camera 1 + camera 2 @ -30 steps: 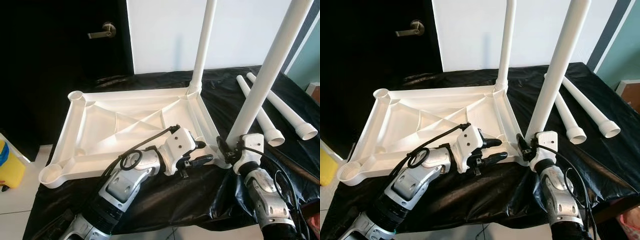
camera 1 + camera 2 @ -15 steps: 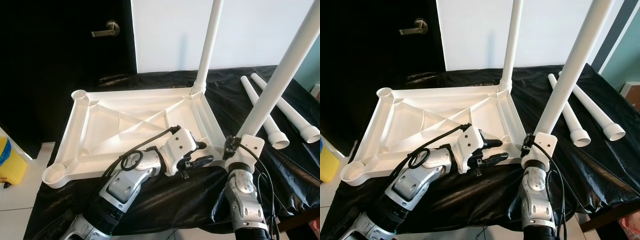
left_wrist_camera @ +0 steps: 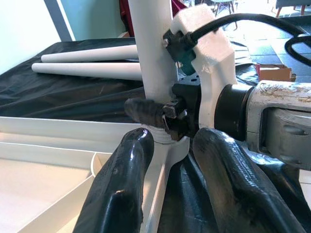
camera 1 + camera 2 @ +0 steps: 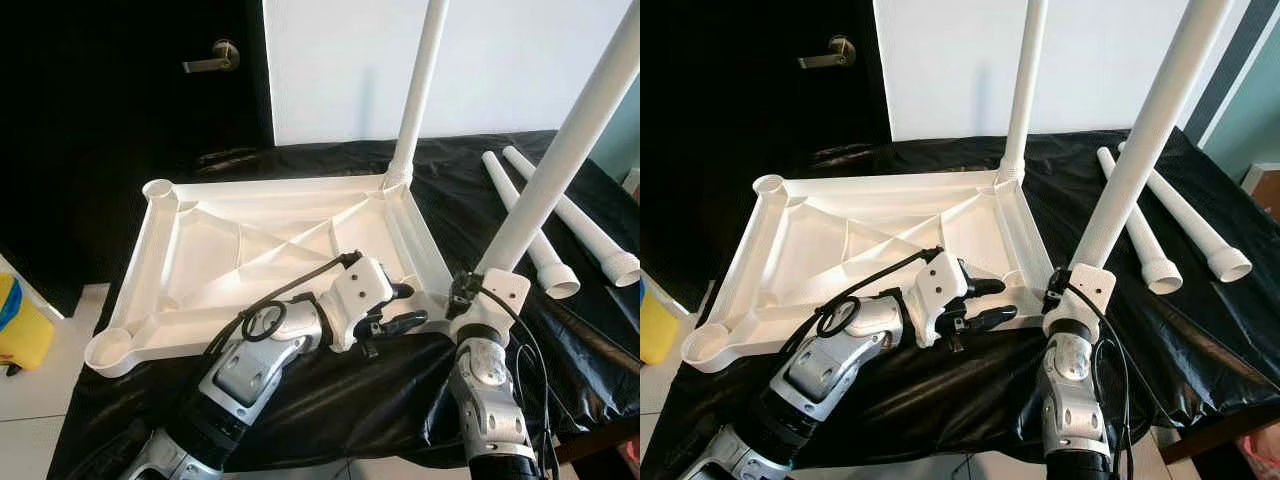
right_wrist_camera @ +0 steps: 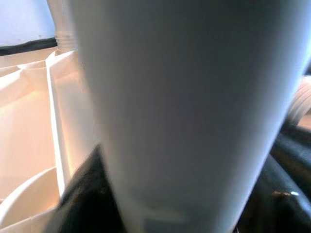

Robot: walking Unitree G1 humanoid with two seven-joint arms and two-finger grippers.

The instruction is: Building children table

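Left eye view has the white plastic tabletop (image 4: 270,250) flipped upside down on a surface covered in black plastic sheeting (image 4: 330,400), ribs and corner sockets facing up. One white leg (image 4: 418,90) is already standing upright in the far right corner socket. A second leg (image 4: 560,160) is at the near right corner, leaning off to the right, with its bottom end sitting right at that socket. The right gripper (image 3: 155,114) is clamped around the base of this leg, black fingers (image 3: 146,110) closed on it just above the socket; you can see that pretty clearly from the left wrist view. The right wrist view is basically a blurry close-up of that same leg.

The left gripper (image 4: 400,308) sits low over the tabletop's near right edge, just beside the socket, fingers spread apart with nothing between them. Two more loose legs (image 4: 545,225) lie side by side on the sheeting, off to the right. Back left there's a dark door with a lever handle (image 4: 212,58), and something yellow (image 4: 18,325) on the floor at left.
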